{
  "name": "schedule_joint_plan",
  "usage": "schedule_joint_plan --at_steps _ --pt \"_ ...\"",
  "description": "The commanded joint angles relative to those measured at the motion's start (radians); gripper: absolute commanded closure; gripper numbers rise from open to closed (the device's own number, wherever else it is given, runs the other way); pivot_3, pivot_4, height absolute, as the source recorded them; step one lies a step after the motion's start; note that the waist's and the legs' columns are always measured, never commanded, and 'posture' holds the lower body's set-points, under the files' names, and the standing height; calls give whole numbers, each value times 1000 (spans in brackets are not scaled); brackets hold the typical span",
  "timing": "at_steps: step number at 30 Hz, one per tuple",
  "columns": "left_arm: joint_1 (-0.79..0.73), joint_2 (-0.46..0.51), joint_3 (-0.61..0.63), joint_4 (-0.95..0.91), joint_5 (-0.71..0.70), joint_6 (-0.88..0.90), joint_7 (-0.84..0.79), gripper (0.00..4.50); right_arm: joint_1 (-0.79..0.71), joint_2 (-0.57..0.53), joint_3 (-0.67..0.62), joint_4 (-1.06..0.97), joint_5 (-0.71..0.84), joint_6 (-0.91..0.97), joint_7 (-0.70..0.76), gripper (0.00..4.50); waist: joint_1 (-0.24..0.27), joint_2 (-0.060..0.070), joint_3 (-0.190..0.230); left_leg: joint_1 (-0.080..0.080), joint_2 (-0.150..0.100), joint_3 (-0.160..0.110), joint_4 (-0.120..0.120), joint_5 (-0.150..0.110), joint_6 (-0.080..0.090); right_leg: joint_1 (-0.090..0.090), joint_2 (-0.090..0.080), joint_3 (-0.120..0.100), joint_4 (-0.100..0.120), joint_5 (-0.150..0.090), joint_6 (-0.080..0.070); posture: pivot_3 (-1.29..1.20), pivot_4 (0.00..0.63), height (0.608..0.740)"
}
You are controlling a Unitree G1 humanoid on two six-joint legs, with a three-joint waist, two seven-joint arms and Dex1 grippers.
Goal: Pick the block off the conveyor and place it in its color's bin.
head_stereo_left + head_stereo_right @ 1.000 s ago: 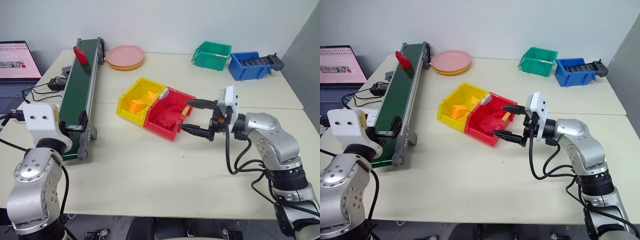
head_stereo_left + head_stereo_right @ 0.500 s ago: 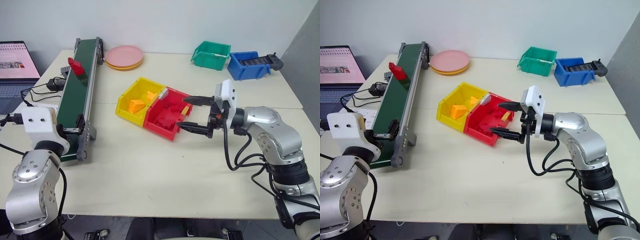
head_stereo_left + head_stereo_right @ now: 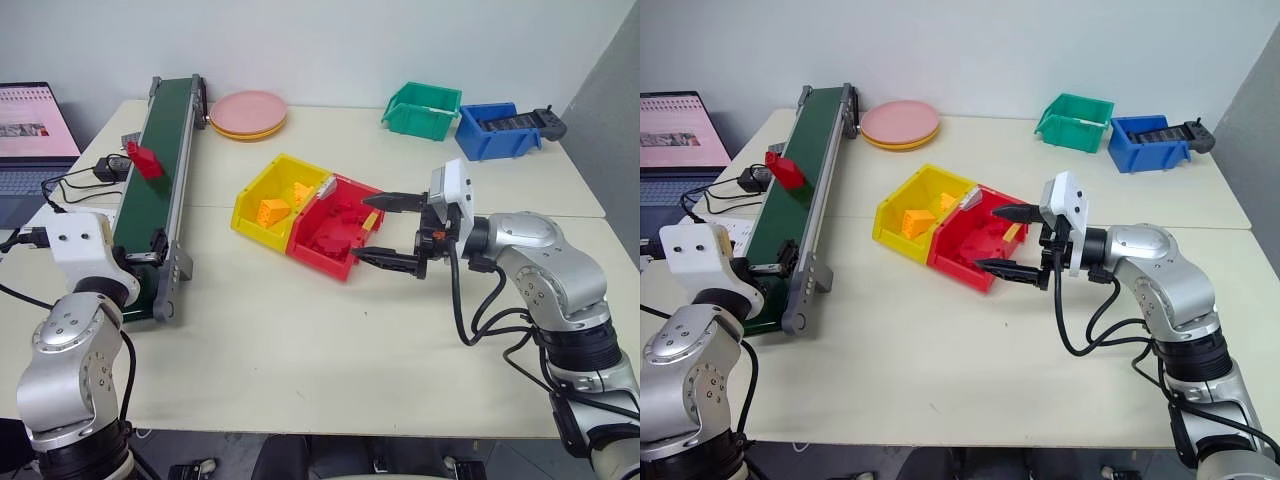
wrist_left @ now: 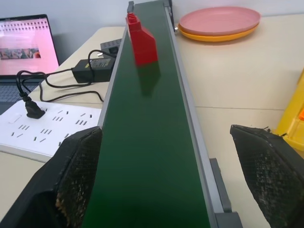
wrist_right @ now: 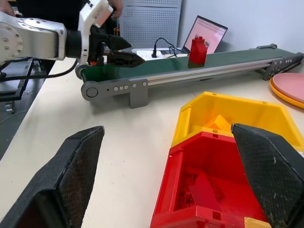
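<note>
The red block (image 3: 143, 160) stands upright on the conveyor (image 3: 150, 208), about midway along its dark green belt (image 4: 147, 142). My left gripper (image 4: 165, 133) is open at the belt's near end, one finger on each side of the belt, with the block (image 4: 141, 40) well ahead of it. The red bin (image 3: 335, 228) sits mid-table against a yellow one and holds red pieces. My right gripper (image 3: 363, 228) hovers open and empty at the red bin's right edge, pointing toward the bin (image 5: 209, 190).
The yellow bin (image 3: 275, 195) holds orange blocks. A green bin (image 3: 423, 108) and a blue bin (image 3: 497, 130) stand at the back right, and pink plates (image 3: 248, 112) at the back. A laptop (image 3: 35, 130), power strip (image 4: 42, 128) and cables lie left of the conveyor.
The red block has ridden down the belt toward my left gripper. Both grippers stay open, roughly where they were.
</note>
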Motion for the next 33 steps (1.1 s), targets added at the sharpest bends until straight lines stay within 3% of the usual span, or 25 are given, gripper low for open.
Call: schedule_joint_plan --at_steps 1,24,33 --pt "-30 21 48 13 -25 7 4 26 -12 -10 -2 -46 5 0 1 0 0 0 0 0 0 0 0 0 0 0 0 0 0 0 0 0 150 740" --pt "-43 30 71 71 -52 78 29 26 33 -34 24 -90 12 2 26 0 0 0 0 0 0 0 0 0 0 0 0 0 0 0 0 0 150 740" --pt "-10 8 33 21 -46 97 38 1630 34 -37 20 -98 14 6 23 0 0 0 0 0 0 0 0 0 0 0 0 0 0 0 0 0 150 740"
